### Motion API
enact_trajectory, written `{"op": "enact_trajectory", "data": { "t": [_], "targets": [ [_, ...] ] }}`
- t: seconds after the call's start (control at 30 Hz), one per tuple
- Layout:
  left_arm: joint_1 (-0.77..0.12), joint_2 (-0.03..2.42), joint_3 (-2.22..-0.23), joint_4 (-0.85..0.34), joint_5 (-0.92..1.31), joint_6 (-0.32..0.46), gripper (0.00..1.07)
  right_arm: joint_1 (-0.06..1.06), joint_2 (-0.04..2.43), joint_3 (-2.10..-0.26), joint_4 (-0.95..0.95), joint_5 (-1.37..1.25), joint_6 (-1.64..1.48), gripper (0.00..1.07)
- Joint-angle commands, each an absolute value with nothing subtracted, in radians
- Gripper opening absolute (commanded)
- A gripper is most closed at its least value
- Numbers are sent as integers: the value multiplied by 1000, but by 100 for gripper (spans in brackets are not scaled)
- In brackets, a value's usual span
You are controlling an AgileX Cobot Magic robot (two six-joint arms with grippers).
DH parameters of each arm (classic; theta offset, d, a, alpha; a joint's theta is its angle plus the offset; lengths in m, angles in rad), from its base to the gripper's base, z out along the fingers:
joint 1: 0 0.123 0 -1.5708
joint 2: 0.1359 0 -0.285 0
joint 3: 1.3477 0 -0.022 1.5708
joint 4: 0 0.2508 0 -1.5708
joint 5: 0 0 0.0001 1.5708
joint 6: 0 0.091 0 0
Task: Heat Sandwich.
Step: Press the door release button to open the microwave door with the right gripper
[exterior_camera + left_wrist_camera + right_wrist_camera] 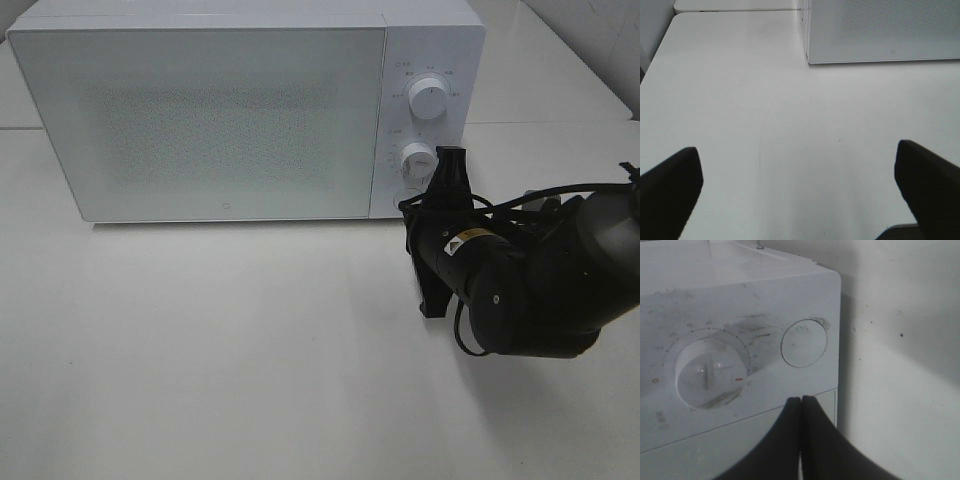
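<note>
The white microwave (220, 120) stands at the back of the table with its door shut. The sandwich is not in view in any frame. My right gripper (452, 160) is shut and empty, with its tips close in front of the control panel beside the lower knob (418, 160). In the right wrist view the shut tips (801, 399) sit just off the round door button (804, 343), with the lower knob (710, 372) beside it. My left gripper (800, 170) is open and empty over bare table, with the microwave's corner (880, 30) ahead of it.
The upper knob (430, 97) sits above the lower one on the panel. The white table (220, 340) stretches in front of the microwave. The right arm's black body (540, 280) fills the right side. The left arm does not show in the exterior high view.
</note>
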State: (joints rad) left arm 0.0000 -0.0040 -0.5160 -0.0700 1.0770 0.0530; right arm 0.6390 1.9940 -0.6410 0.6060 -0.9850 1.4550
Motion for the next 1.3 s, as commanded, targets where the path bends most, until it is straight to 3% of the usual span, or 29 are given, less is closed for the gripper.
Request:
{"op": "enact_trajectory", "data": {
  "t": [0.03,0.63,1.3],
  "targets": [
    [0,-12,-515,-72,1067,49,100,627,2000,-662,590,-986,1461,0],
    [0,-12,-515,-72,1067,49,100,548,2137,-833,569,-914,1457,0],
    [0,-12,-515,-72,1067,49,100,548,2155,-857,632,-1039,1413,0]
  ]
}}
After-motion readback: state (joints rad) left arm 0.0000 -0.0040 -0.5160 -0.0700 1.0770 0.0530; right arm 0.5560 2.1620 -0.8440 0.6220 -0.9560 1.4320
